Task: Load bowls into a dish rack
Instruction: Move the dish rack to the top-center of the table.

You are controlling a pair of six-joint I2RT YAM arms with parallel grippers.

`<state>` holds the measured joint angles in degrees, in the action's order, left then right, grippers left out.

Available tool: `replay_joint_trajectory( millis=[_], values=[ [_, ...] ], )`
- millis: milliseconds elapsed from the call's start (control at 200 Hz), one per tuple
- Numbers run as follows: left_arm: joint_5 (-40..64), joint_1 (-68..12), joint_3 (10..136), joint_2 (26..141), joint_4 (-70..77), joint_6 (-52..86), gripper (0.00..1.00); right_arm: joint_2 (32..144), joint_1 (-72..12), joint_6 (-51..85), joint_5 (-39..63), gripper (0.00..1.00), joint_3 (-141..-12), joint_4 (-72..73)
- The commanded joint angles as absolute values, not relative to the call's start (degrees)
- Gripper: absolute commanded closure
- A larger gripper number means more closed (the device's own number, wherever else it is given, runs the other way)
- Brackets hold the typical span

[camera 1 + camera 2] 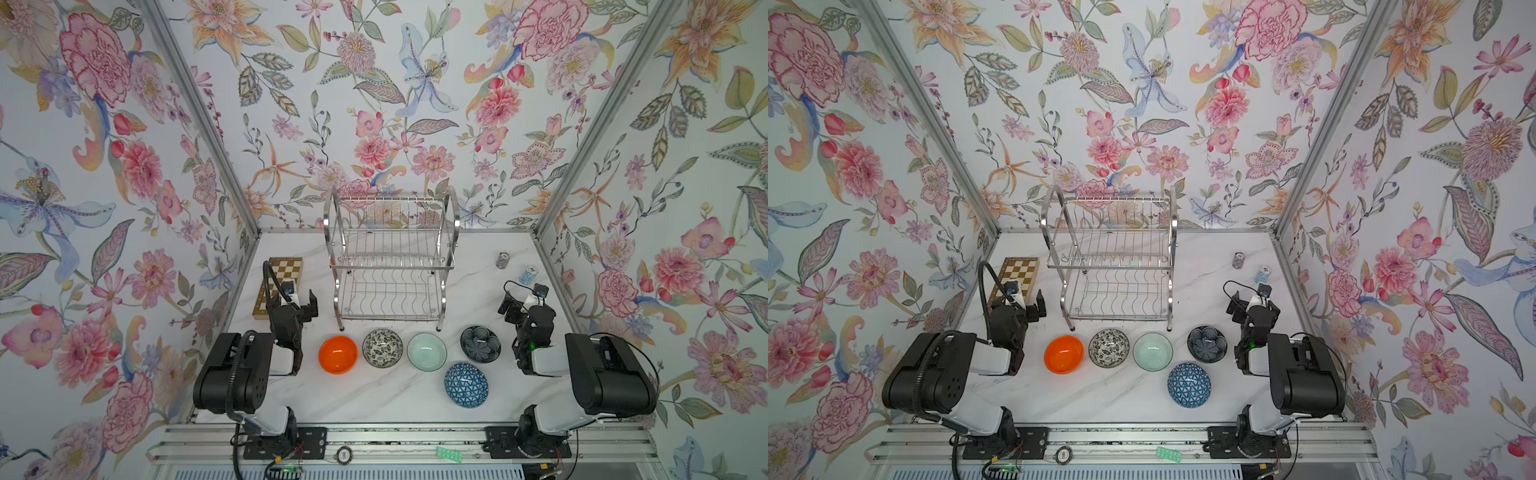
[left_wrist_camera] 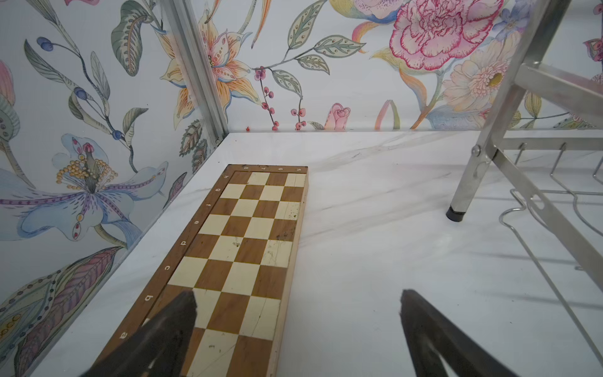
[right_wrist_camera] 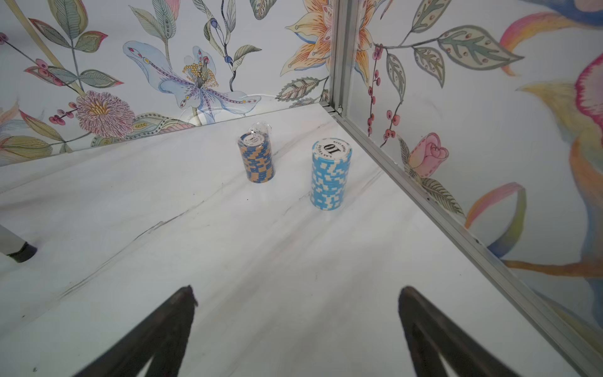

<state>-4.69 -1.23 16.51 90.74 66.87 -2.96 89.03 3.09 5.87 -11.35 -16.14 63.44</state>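
Counter (image 1: pixel 395 399): dish rack (image 1: pixel 390 257) at back centre, both tiers empty. Five bowls (image 1: pixel 427 352) on counter in front of it; orange bowl (image 1: pixel 338 354) at left end of row, navy bowl (image 1: pixel 480 344) at right end. Wide and empty: left jaws, right jaws, either side of rack. I judge: start with orange, pinch rim wall, lift clear, stand it on edge between lower wires.

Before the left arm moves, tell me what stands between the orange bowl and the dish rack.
Nothing visible. In a top view the orange bowl sits just in front of the dish rack, only bare tabletop between them; the chessboard lies off to the side.
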Motion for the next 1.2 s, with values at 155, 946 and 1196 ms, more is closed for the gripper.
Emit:
replay_joint_trajectory(
  millis=[155,946,1196],
  values=[
    [-4.6,-1.1,16.4,90.3,67.9,-2.5,0.01,88.5,3.1,6.6,-12.2,0.02,-16.9,63.0],
    [-4.4,-1.0,16.8,90.3,67.4,-2.2,0.01,88.7,3.0,6.5,-12.4,0.02,-17.1,62.8],
    [-4.6,-1.1,16.8,90.3,67.3,-2.4,0.01,88.7,2.3,6.0,-14.0,0.01,-16.8,63.5]
  ],
)
